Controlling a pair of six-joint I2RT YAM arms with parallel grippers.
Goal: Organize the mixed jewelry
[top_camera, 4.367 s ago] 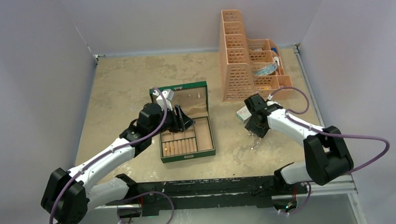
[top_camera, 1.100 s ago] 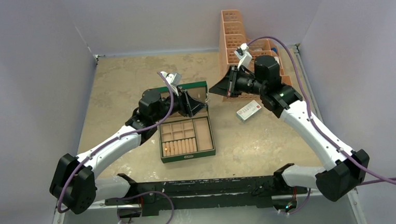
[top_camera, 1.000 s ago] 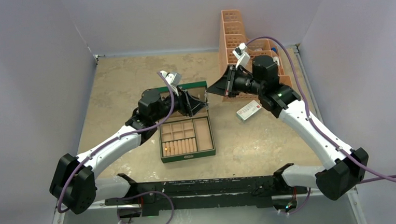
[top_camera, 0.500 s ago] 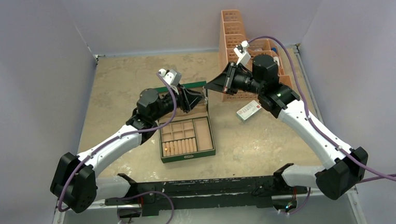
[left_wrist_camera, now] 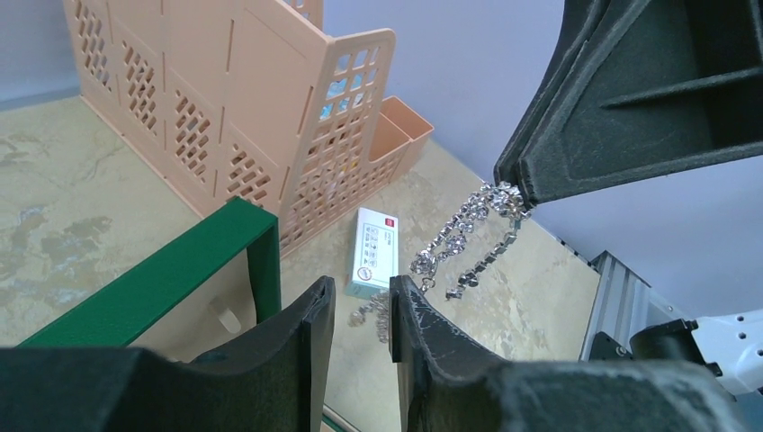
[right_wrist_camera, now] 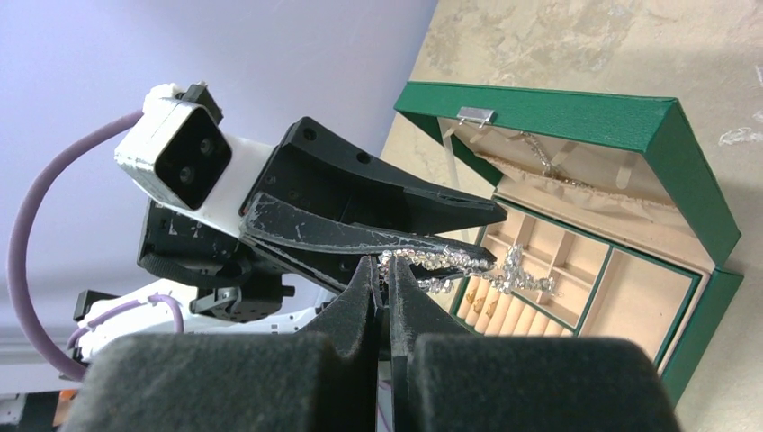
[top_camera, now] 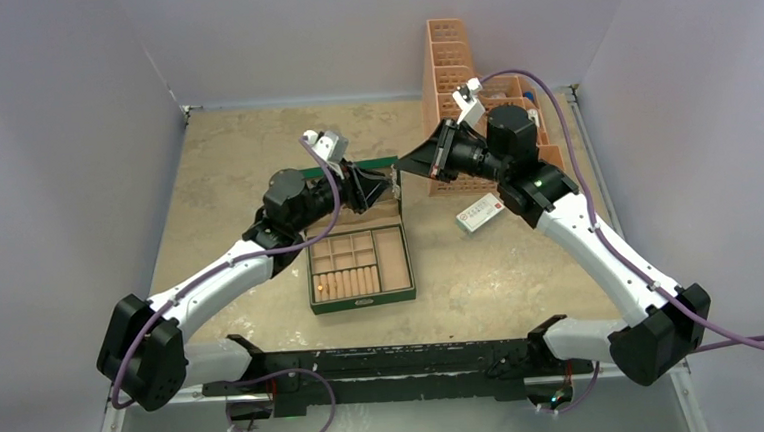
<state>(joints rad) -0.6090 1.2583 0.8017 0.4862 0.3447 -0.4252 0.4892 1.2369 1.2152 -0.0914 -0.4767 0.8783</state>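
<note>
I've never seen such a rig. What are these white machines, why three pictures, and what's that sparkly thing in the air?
They are two robot arms, a left arm and a right arm, bolted at the near edge of a table. The wide picture comes from a fixed camera overhead. The other two come from cameras on the wrists, so each shows its own fingers at the bottom. On the table stand an open green jewellery box, a peach organizer and a small white card box. The right fingers are pinched shut on a sparkly silvery chain, held in the air near the box's lid. The left fingers stand slightly apart, seemingly around its hanging end.
</note>
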